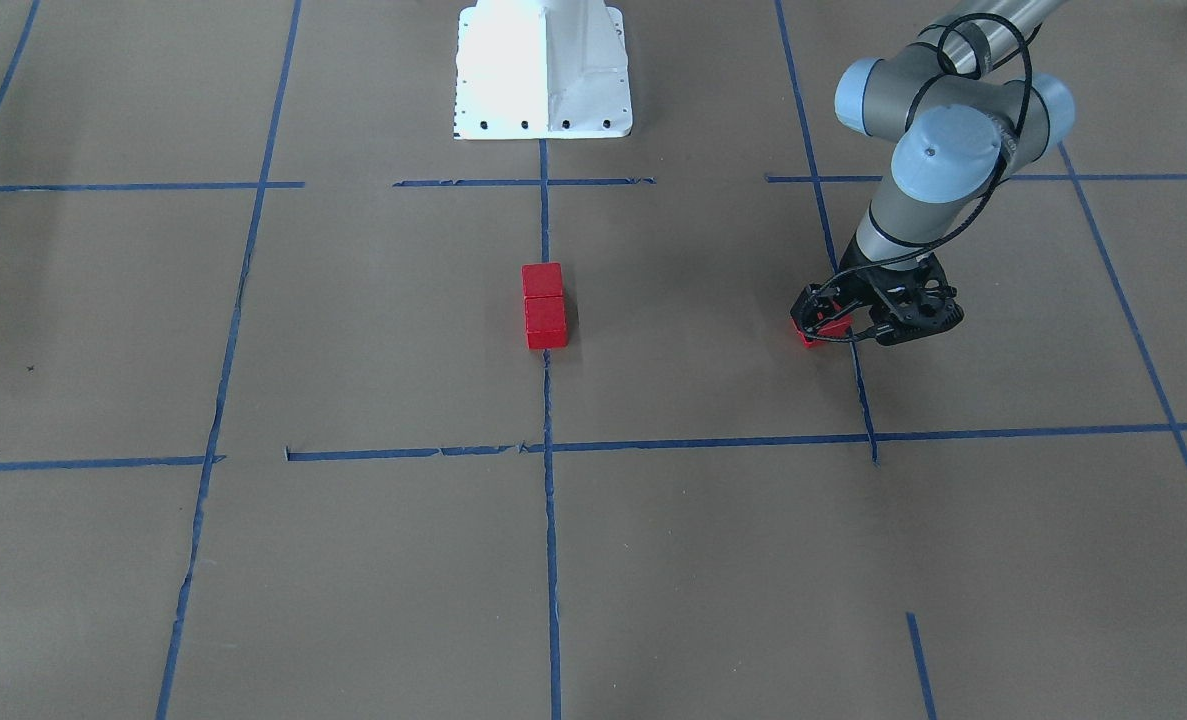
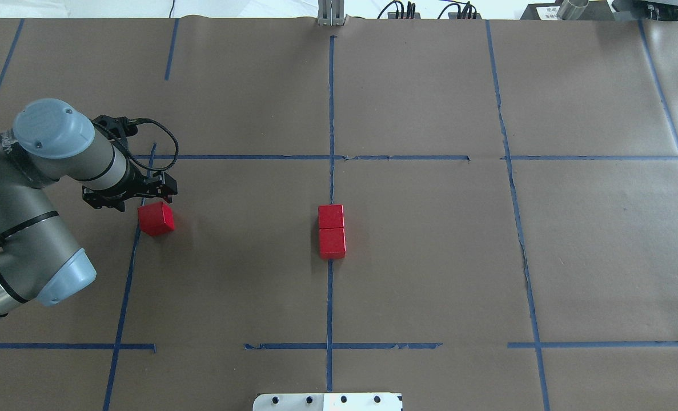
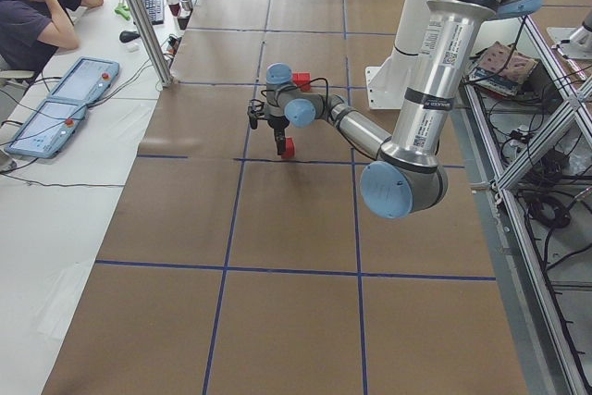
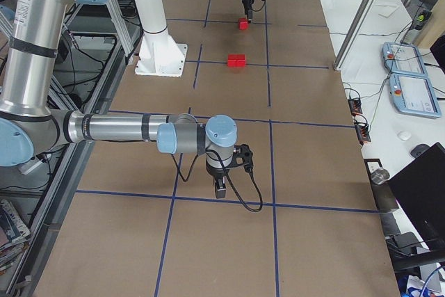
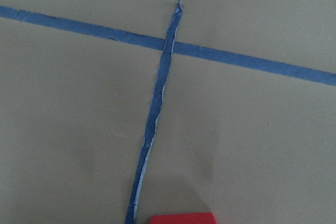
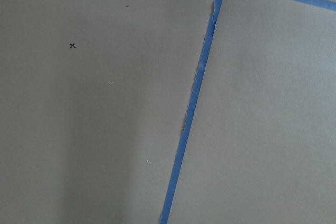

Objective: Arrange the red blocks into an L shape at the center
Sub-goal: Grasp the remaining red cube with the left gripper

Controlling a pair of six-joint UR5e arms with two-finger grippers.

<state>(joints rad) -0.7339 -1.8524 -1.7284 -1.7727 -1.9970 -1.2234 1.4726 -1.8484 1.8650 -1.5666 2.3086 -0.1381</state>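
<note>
Brown paper table (image 2: 430,257) | left fingers (image 3: 279,141) at lone red block (image 2: 156,218) — grip hidden | right fingers (image 4: 220,190) — state unclear

L arm (image 2: 24,228) reaches out, jaws pointing down; R arm (image 4: 111,129) likewise.

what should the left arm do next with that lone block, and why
Probably lower the left gripper onto the lone block and close on it. Two blocks already touch end to end on the centre line; the third lies apart, at the gripper, and a firm grip isn't visible.
</note>
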